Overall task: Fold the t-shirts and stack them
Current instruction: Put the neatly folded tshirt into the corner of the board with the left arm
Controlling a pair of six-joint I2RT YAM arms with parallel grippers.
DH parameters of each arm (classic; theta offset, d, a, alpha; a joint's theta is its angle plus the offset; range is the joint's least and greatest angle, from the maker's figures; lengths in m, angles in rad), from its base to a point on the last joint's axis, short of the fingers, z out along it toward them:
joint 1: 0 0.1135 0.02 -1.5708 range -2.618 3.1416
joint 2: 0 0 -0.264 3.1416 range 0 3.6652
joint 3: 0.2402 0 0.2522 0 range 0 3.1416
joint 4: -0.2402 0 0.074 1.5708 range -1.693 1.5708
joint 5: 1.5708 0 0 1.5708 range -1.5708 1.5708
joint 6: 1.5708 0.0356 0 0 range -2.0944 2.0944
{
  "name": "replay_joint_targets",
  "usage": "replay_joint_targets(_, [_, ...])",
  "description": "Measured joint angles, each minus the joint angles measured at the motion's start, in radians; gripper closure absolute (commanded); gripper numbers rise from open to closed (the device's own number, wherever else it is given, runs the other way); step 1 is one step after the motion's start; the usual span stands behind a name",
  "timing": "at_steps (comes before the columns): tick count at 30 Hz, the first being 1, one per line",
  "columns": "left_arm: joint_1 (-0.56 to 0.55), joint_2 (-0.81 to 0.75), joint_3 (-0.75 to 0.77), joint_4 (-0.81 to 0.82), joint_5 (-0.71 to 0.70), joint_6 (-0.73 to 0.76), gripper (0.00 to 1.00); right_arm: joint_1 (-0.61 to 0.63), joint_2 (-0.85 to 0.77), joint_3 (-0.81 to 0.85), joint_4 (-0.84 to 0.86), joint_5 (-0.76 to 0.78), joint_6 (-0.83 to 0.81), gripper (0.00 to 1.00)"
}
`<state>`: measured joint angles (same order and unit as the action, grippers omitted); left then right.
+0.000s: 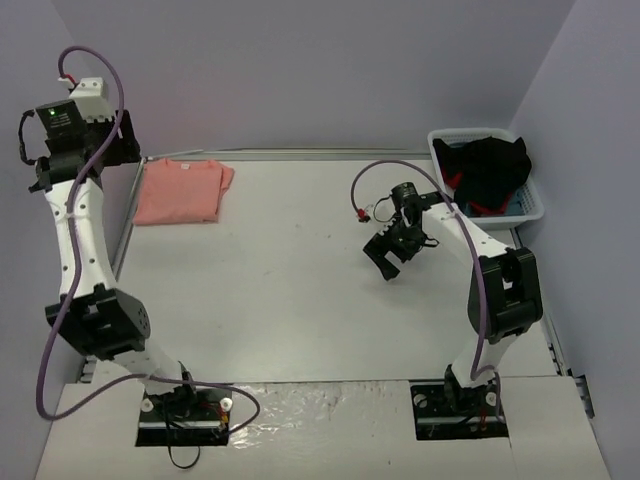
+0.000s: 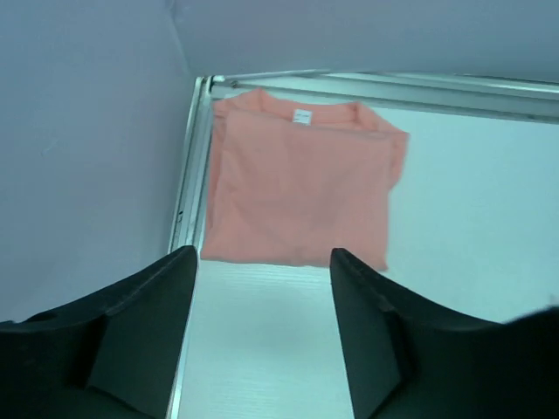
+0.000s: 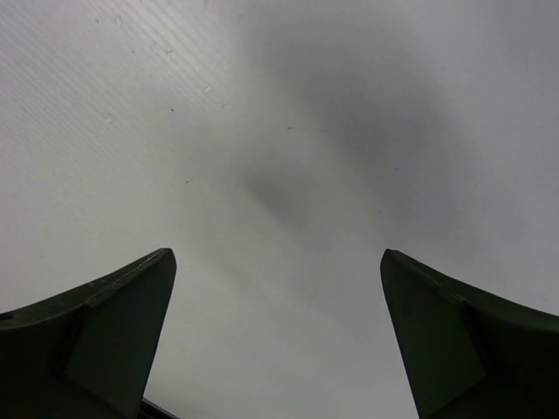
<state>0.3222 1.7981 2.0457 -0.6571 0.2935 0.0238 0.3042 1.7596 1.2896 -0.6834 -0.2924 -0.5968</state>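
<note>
Although a small white label [image 2: 301,116] is being shown inside the neckline, its writing is too small to be read, and no print is being carried anywhere on the cloth. The salmon-pink t-shirt [image 1: 180,192] is lying folded into a rough rectangle at the far left corner of the table [image 1: 300,300]. It is flat on the pale, smooth surface and just beside the metal rail [image 2: 188,175] along the left edge. In the left wrist view its neckline is being turned toward the far wall, and one short sleeve is being seen bulging out on the right side. The cloth is looking thin and soft, with shallow creases.

The left gripper [image 2: 262,257] is being held high up to the left of the shirt, clear of the cloth, its dark wedge-shaped fingers parted with nothing between them. The right gripper [image 1: 385,268] is being held over bare table right of the middle, well apart from the shirt. Its jaws are spread wide, and nothing is being grasped.

At the far right corner a white plastic basket [image 1: 535,205] is being filled by dark garments [image 1: 490,165] with a patch of red among them.
</note>
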Motion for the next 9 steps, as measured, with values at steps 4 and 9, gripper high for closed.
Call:
replay_joint_targets(4, [-0.059,-0.323,-0.285,0.076,0.054,0.020,0.25,-0.005,-0.092,0.001,0.033,0.011,0.025,0.00])
replay_joint_targets(9, [-0.158,-0.518,-0.575,0.100,0.062,0.093,0.13,-0.016,-0.247,0.005,0.083,0.018,0.041,0.00])
